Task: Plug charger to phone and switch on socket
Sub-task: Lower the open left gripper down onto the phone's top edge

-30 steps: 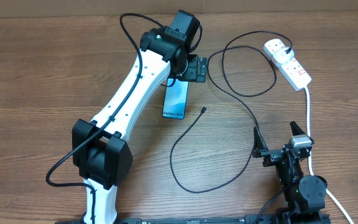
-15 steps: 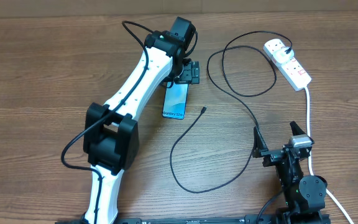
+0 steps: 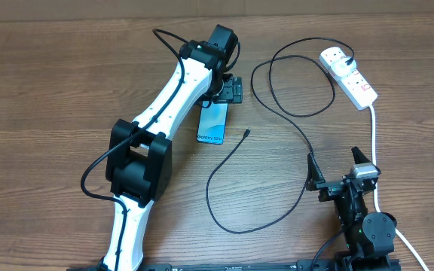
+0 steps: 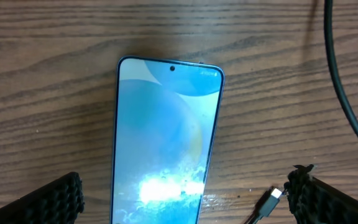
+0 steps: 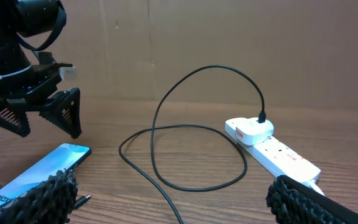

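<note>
The phone (image 3: 212, 123) lies flat on the table with its blue screen up; it also shows in the left wrist view (image 4: 163, 143) and the right wrist view (image 5: 39, 174). My left gripper (image 3: 229, 90) hovers open and empty over the phone's far end, its fingers (image 4: 185, 186) on either side of the phone. The charger's black cable (image 3: 277, 135) loops across the table. Its plug tip (image 3: 246, 133) lies loose just right of the phone (image 4: 269, 202). Its white adapter (image 3: 336, 59) sits in the socket strip (image 3: 356, 84). My right gripper (image 3: 337, 169) is open and empty near the front edge.
The strip's thick white cord (image 3: 374, 150) runs down the right side past my right arm. The cable's lower loop (image 3: 232, 218) lies in front of the phone. In the right wrist view the strip (image 5: 284, 155) stands at the right and the left gripper (image 5: 42, 112) at the left.
My left arm's elbow has swung inward and up the table while its gripper stays over the phone's far end. The right arm, phone and cable have not moved.
</note>
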`<state>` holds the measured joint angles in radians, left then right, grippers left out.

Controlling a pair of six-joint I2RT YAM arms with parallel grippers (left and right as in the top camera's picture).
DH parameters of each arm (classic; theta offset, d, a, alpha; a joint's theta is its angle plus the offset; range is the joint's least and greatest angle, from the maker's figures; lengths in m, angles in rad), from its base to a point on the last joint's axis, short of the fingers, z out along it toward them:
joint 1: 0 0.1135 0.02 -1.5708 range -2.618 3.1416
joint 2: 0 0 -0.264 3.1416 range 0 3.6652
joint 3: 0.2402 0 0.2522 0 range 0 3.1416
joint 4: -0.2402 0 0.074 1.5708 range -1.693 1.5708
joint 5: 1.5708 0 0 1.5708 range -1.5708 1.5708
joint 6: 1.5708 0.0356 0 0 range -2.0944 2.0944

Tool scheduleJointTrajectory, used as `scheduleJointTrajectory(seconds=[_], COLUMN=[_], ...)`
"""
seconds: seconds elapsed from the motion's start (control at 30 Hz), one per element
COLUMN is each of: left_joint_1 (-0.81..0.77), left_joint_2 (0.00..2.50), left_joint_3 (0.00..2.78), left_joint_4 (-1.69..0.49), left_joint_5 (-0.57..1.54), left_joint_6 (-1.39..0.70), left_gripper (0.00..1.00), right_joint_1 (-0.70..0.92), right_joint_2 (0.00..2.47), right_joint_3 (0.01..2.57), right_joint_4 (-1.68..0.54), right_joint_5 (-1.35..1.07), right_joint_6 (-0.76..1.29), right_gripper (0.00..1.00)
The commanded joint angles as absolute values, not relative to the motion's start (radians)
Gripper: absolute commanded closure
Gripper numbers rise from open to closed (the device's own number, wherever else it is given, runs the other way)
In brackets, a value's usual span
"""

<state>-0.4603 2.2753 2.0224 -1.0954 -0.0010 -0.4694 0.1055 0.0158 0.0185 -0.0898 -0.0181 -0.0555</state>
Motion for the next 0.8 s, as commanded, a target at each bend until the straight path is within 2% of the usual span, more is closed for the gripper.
scheduleJointTrajectory(seconds=[0.0, 0.63, 0.77], left_joint_1=[-0.458, -0.467, -0.467], left_joint_2=[2.286, 2.372, 2.392], left_joint_3=[2.037, 2.037, 2.037], left_joint_4=[-1.072, -1.109, -1.118], left_joint_5=[-0.011, -0.032, -0.032], left_joint_6=[-0.479, -0.478, -0.426], left_gripper=[0.0, 0.0, 0.0], right_joint_1=[0.105, 0.105, 0.105], right_joint_2=[0.009, 0.009, 0.009], right_joint_3=[0.008, 0.008, 0.008], right_joint_4=[-0.084, -0.084, -0.084], right_joint_5=[-0.009, -0.009, -0.009], right_joint_6=[-0.05, -0.05, -0.05], right_gripper=[0.0, 0.0, 0.0])
